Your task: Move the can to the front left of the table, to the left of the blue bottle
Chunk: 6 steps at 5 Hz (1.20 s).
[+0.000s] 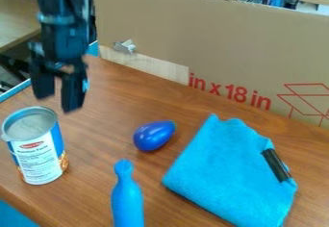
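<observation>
Cardboard (212, 33) is propped behind the wooden table (103, 125), above which the gripper (58, 101) is suspended, its fingers parted and nothing grasped. Near the fingertips, on the camera's side, an upright can (40, 156) is seen; a blue egg-shaped object (154, 135) is placed farther off.

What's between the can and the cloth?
In the camera view, a light blue bottle shape and, farther back, a dark blue egg shape, both on the table.

Can (38, 159) left, cloth (221, 173) right, stick (276, 165) on cloth.
</observation>
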Each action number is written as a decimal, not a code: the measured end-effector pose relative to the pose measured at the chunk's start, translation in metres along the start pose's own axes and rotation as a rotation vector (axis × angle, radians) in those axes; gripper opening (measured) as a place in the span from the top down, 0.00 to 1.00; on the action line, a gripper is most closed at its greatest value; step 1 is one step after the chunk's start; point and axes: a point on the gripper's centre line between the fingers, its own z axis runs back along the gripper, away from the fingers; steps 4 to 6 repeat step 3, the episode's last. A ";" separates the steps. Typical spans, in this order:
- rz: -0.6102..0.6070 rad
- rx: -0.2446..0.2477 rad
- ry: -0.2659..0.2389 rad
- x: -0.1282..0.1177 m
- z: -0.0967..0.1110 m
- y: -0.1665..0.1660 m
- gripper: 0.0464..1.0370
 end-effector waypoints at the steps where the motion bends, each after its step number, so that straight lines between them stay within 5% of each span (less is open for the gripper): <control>1: -0.046 0.022 -0.128 -0.011 0.050 -0.019 0.04; 2: -0.110 0.028 -0.164 -0.031 0.082 -0.049 0.04; 3: -0.134 0.013 -0.101 -0.038 0.081 -0.062 0.04; 6: -0.134 0.013 -0.101 -0.038 0.081 -0.062 0.04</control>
